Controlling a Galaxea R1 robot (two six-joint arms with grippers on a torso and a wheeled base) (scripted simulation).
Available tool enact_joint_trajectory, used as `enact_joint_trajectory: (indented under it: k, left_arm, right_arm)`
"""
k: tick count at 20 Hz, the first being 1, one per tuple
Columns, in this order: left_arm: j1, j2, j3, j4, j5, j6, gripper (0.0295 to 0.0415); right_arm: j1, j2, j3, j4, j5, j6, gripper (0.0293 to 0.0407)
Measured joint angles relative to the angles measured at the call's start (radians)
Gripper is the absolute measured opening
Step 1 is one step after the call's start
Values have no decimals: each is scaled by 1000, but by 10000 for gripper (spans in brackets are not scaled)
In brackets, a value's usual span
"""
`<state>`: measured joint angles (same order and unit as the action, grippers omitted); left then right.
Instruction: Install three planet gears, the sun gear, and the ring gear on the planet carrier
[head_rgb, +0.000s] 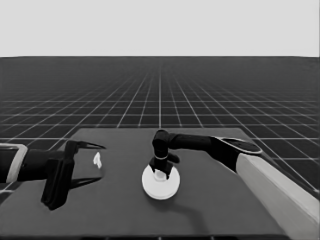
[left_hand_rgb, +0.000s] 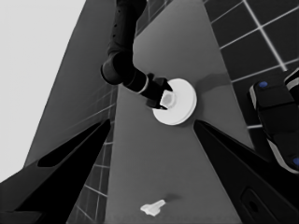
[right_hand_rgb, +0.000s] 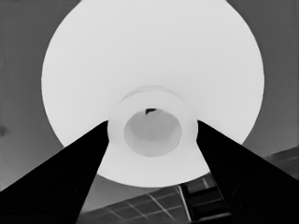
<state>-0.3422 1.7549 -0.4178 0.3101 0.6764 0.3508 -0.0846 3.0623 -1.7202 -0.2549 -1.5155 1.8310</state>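
Note:
The larger round part (head_rgb: 160, 189) is held up above the table's middle, also seen in the left wrist view (left_hand_rgb: 183, 108) and filling the right wrist view (right_hand_rgb: 149, 51). My right gripper (head_rgb: 161, 172) points straight down over its centre, shut on its raised white hub (right_hand_rgb: 152, 161) with a centre hole. The hub (left_hand_rgb: 168, 99) sits at the disc's middle, one finger against each of its sides. The smaller round part and the planet gears are hidden. My left gripper (head_rgb: 100, 162) waits open over the table's left end.
A thin white piece (head_rgb: 97, 160) lies on the table under the left gripper's spread fingers, not held, and appears in the left wrist view (left_hand_rgb: 153, 206). Dark machinery with blue lights (left_hand_rgb: 275, 121) stands past the table's edge.

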Motion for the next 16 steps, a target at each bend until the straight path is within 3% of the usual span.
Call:
enact_joint_trajectory:
  k: [4,5,7,14,16]
  left_arm:
    - [0,0,0,0,0,0,385]
    - [0,0,0,0,0,0,385]
    - [0,0,0,0,0,0,385]
    - [0,0,0,0,0,0,385]
    - [0,0,0,0,0,0,385]
  right_arm:
    - [0,0,0,0,0,35,348]
    - [0,0,0,0,0,40,373]
    - [1,0,0,0,0,45,384]
    - [1,0,0,0,0,47,385]
    - [72,-8,40,58,-23,-267,386]
